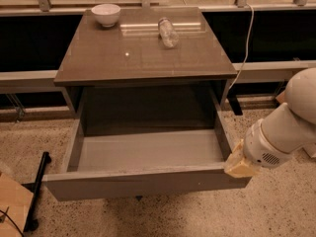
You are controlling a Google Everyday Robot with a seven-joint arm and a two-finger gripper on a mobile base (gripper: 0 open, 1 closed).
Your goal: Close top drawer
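The wide, shallow grey-brown top drawer (138, 184) stands fully out below the glossy brown table (148, 58). The tan end effector (240, 165) is seen before the table's right side, at the drawer front; its opening cannot be told. The front is judged stiff, handleless and free-sliding, so it is best pushed flat.
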